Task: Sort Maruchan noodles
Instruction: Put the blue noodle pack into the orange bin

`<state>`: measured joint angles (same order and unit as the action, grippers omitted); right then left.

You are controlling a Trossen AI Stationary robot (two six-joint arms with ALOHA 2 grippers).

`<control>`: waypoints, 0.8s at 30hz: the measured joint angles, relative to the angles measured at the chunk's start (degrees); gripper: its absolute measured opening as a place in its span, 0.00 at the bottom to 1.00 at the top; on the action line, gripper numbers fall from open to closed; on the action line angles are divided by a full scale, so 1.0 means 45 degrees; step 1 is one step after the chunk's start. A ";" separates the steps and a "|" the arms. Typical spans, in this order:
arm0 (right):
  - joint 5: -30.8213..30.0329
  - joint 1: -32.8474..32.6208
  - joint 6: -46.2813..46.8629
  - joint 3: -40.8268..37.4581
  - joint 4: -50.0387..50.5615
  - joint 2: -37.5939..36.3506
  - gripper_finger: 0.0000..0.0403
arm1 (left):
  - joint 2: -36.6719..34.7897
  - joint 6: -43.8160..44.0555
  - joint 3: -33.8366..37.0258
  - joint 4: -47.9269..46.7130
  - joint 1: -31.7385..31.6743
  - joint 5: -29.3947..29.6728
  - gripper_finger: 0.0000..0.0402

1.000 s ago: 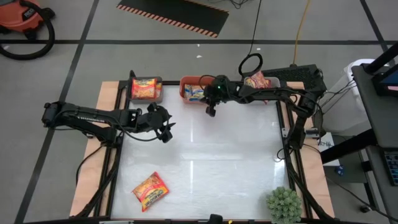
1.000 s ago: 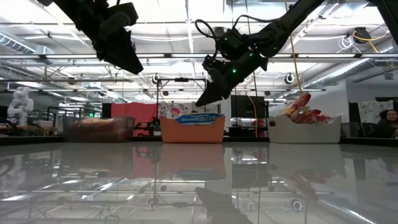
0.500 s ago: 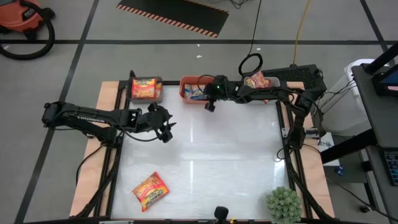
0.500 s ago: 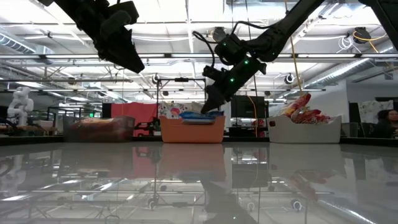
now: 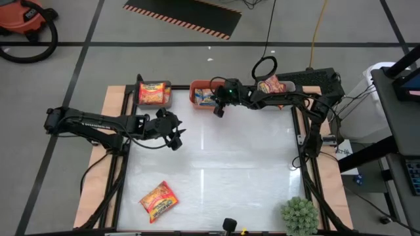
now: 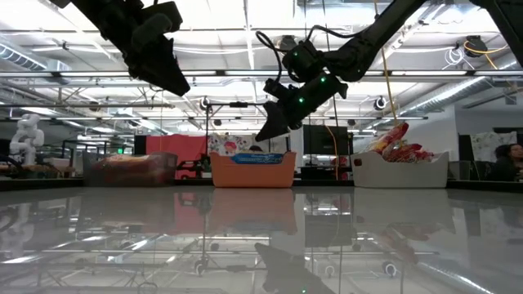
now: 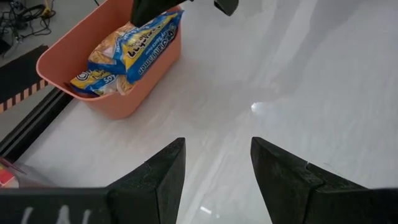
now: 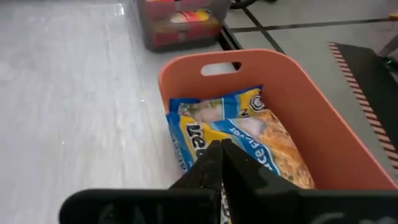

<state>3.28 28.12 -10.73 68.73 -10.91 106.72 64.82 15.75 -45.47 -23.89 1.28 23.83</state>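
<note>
Seen from above, we find one orange-yellow flat plastic ramen packet (image 5: 158, 200) lying loose on the glossy white table (image 5: 216, 170) at about seven o'clock, its long axis slanting from seven toward one. At the table's twelve o'clock edge we count three bins in a row. The grey bin (image 5: 154, 94) at eleven o'clock holds an orange-yellow packet lying flat. The salmon-orange plastic bin (image 8: 292, 106) at twelve holds blue-and-yellow packets (image 8: 236, 134) stacked and tilted against one wall. The white bin (image 6: 400, 170) at one o'clock holds red-and-white packets (image 6: 396, 143) that stick up above its rim.

We see the right gripper (image 5: 219, 109) hanging over the near rim of the orange bin, fingers pressed together on nothing. The left gripper (image 7: 217, 168) hovers over bare table at about nine o'clock, its fingers parted and empty.
</note>
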 joint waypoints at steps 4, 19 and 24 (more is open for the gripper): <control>0.0003 0.0005 0.0274 0.0000 -0.0012 0.0090 0.00 | 0.0000 0.0105 0.0000 0.0022 0.0000 -0.0100 0.47; 0.0604 0.0234 -0.0435 0.0000 -0.0583 0.1263 0.00 | 0.0000 0.0146 0.0000 0.0285 0.0000 -0.0719 0.47; 0.0569 0.0262 -0.0508 0.0000 -0.0538 0.1160 0.00 | 0.0000 0.0141 0.0000 0.0213 0.0000 -0.0717 0.47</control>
<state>5.84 29.30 -13.02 68.73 -13.33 111.94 64.82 16.38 -45.47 -22.93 1.28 20.61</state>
